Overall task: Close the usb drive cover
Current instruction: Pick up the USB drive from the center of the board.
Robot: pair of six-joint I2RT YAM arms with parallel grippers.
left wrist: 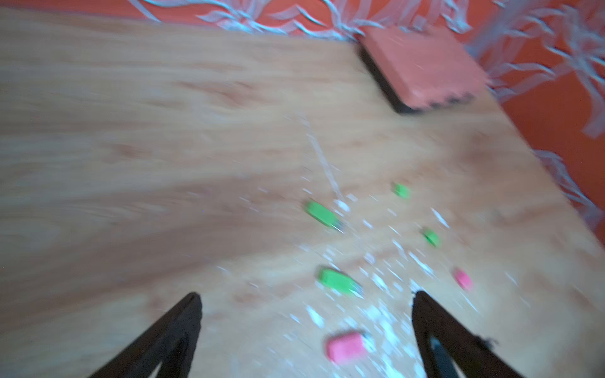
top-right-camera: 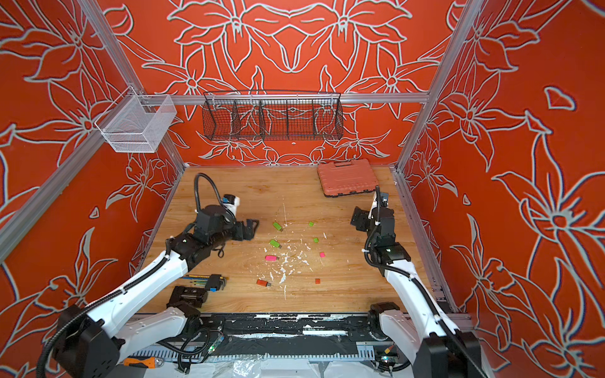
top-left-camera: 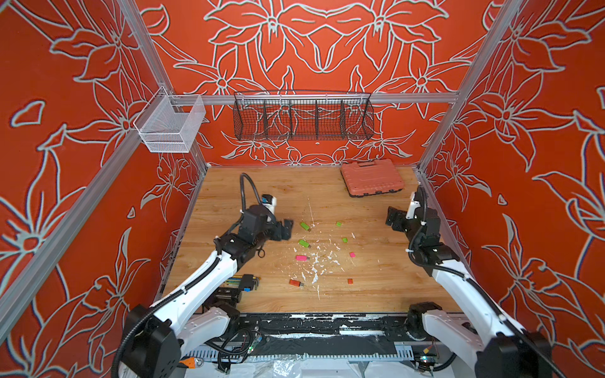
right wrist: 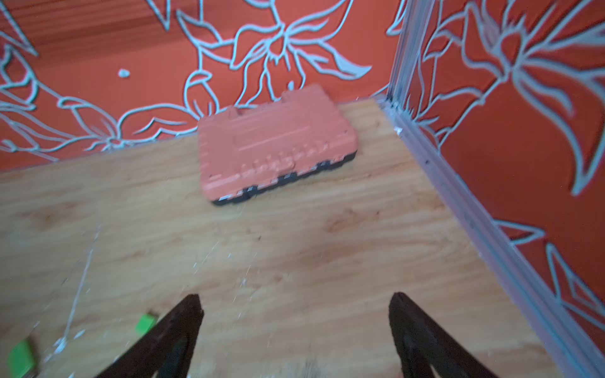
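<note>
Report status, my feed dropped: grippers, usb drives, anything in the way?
Left gripper and right gripper open, empty. Four drives uncapped on the table, caps loose to their right. Only white flecks among them.

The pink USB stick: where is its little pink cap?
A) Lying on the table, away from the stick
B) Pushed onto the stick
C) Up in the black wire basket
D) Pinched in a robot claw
A: in a top view the pink USB stick shows its bare metal plug, and the pink cap lies by itself on the table, well apart from the stick.
</note>
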